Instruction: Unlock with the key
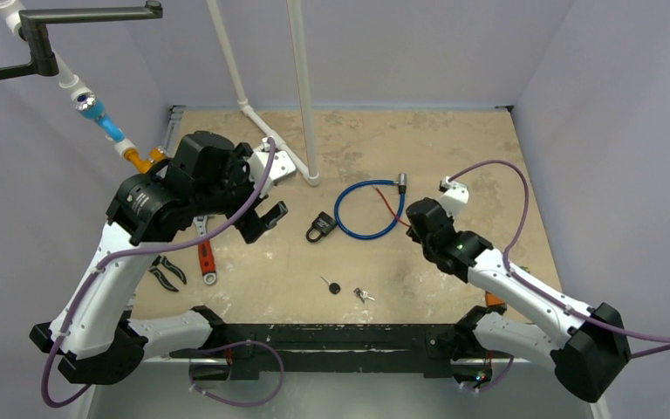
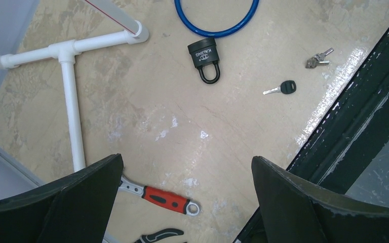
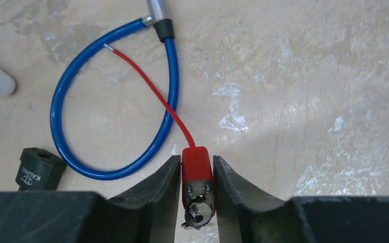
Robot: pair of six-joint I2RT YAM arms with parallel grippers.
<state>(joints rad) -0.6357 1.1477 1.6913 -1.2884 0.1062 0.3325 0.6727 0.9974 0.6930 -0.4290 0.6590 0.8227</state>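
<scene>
a white pipe frame (image 1: 303, 96) rises from the far middle of the mottled beige table (image 1: 454, 148). toward the left side a red-handled wrench (image 1: 205, 257) lies just beside a pair of black pliers (image 1: 167, 273). a black rail (image 1: 331, 336) runs along the near edge.

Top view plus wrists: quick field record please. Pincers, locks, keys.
left pincer: open, empty, above the tan tabletop
right pincer: shut on small red lock body with thin red cable
black padlock: lying flat next to blue cable loop, not held
black-headed key: loose near the front edge
small silver key bunch: loose, to the right of that key, apart from it
task state: no key picked up yet
</scene>
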